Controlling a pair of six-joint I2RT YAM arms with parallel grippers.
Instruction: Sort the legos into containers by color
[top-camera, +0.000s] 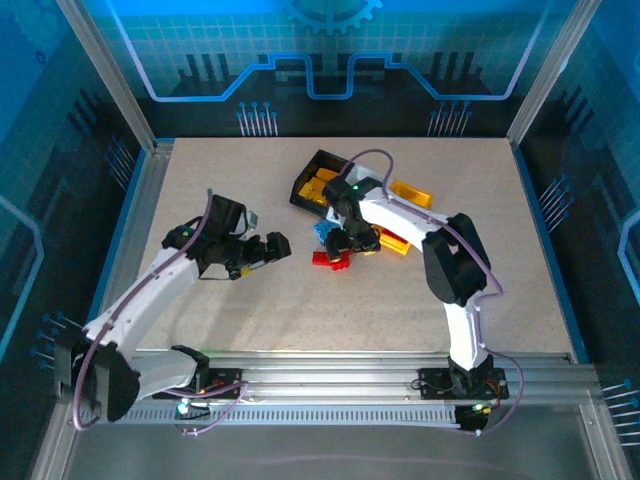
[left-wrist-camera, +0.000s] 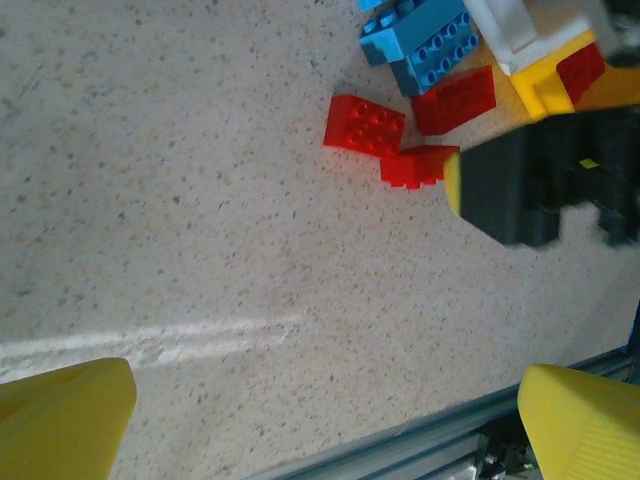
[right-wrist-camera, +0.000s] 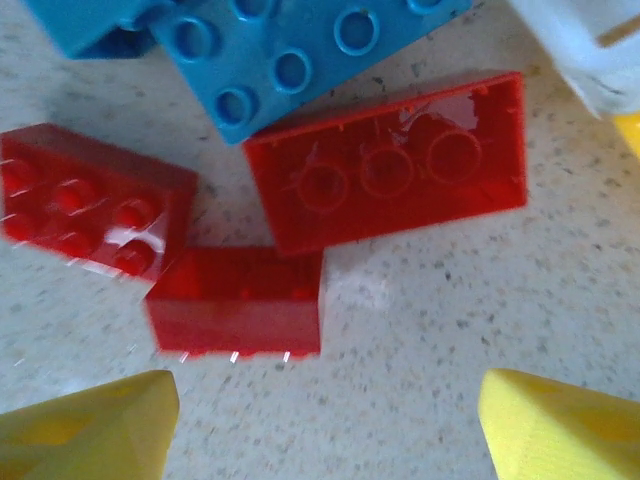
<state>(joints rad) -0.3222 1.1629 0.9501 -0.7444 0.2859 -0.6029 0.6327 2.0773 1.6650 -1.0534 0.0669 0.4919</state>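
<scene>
The right gripper (right-wrist-camera: 325, 425) hangs open and empty over the red legos (right-wrist-camera: 385, 165); next it must pinch one

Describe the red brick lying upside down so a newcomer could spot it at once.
Start at the black bin; nearer the arms, a cluster of red and blue bricks lies under the right gripper. Of its three red bricks, the upside-down red brick sits beside the blue brick, and it alone has its hollow underside, with three rings, facing up.
</scene>
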